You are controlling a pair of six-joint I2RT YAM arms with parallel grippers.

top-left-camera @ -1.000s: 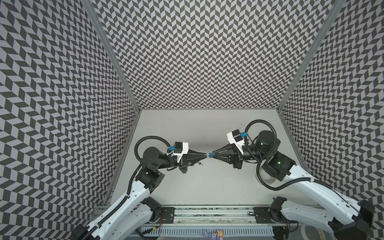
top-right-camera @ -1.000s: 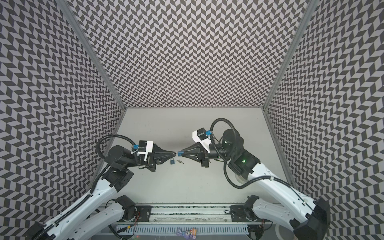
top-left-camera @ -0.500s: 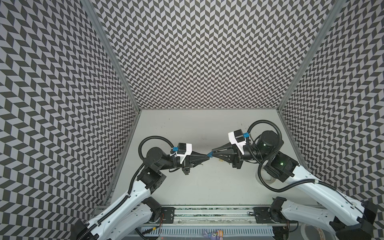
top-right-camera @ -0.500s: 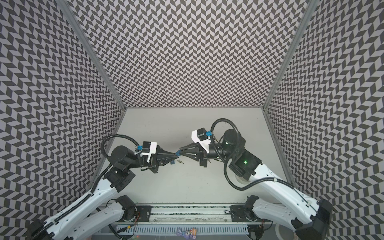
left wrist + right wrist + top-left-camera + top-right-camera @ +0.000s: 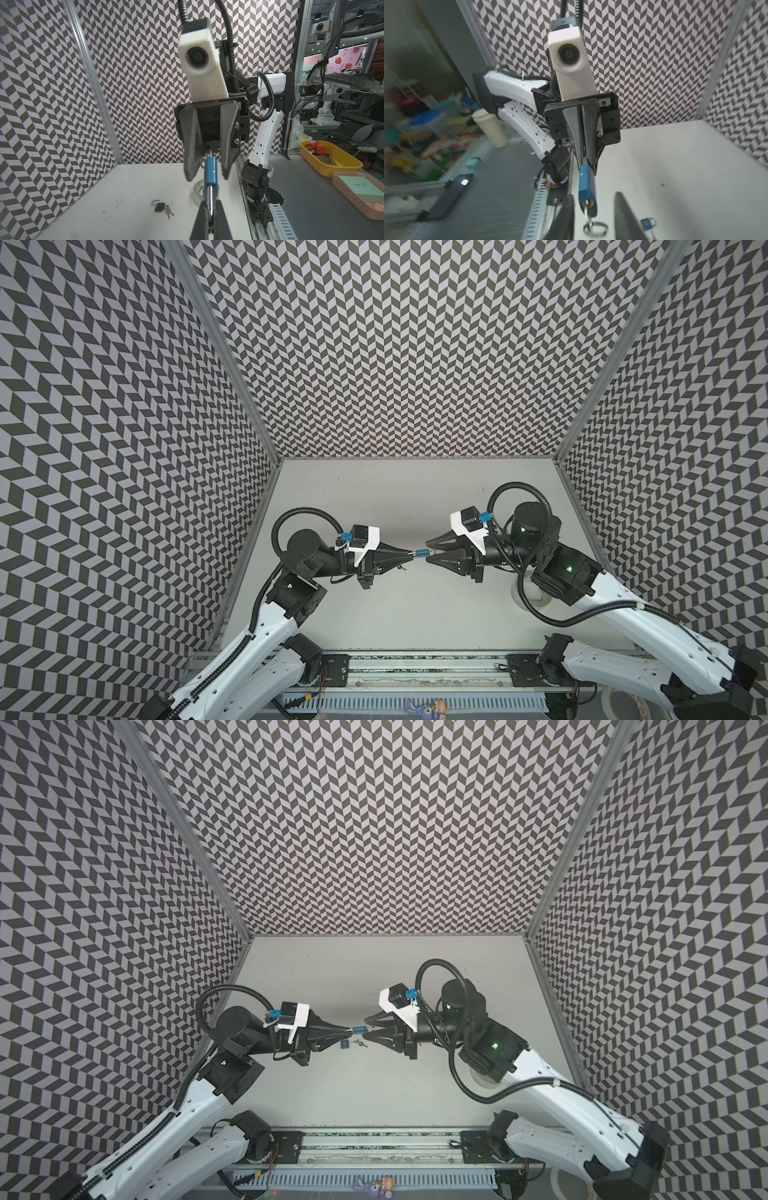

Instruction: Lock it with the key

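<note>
My left fingers (image 5: 203, 214) are pinched tight on the shackle of the blue padlock (image 5: 211, 172). They hold it up in the air with its body pointing at my right fingers (image 5: 224, 169). Those stand spread, one on each side of the lock's far end, and I can see them touching nothing. The key (image 5: 586, 213) sits in the keyhole there, and a ring (image 5: 595, 228) dangles from it between the spread tips.

Below the fingers, on the tabletop (image 5: 124, 187), lies a second padlock (image 5: 160, 206) with a small bunch of keys (image 5: 169, 213) just beside it. A tape roll (image 5: 198, 190) lies farther along, toward my right arm's base.

Beyond my right fingers, off the tabletop, a yellow tray (image 5: 336, 171) holds red blocks (image 5: 315, 145) and metal bits I cannot make out. Near it, a pink tray (image 5: 345, 192) holds a pale green booklet (image 5: 353, 185).

That makes two padlocks, two trays and one tape roll.
</note>
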